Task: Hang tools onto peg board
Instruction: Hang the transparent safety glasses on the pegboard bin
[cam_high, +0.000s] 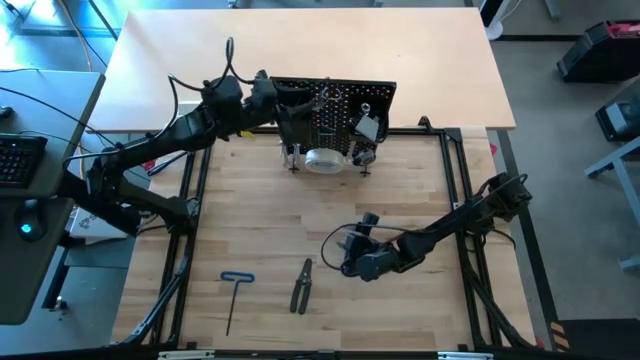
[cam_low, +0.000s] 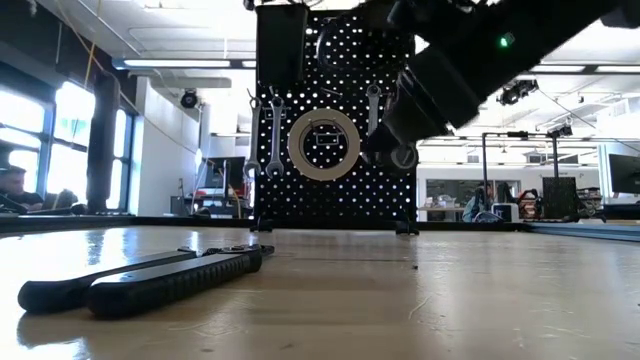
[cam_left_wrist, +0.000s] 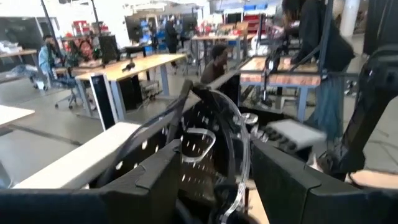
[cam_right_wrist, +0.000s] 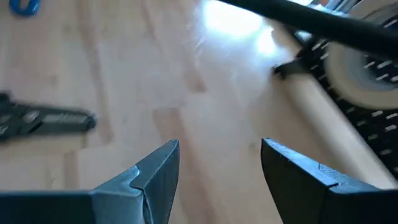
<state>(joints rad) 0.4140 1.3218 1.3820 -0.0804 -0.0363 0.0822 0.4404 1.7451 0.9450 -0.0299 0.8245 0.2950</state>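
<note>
We reach our left arm out across the table's far left side, its left gripper (cam_high: 283, 104) raised high with fingers (cam_left_wrist: 149, 180) spread apart. Our right arm bends in from the right edge, elbow back, and its right gripper (cam_high: 352, 258) hangs low, fingers (cam_right_wrist: 152, 171) parted and empty.

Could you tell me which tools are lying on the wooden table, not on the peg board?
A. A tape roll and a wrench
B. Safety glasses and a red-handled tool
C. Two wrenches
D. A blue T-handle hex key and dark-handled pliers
D: the high view shows the blue T-handle hex key and the dark-handled pliers flat on the table, well away from the peg board.
</note>
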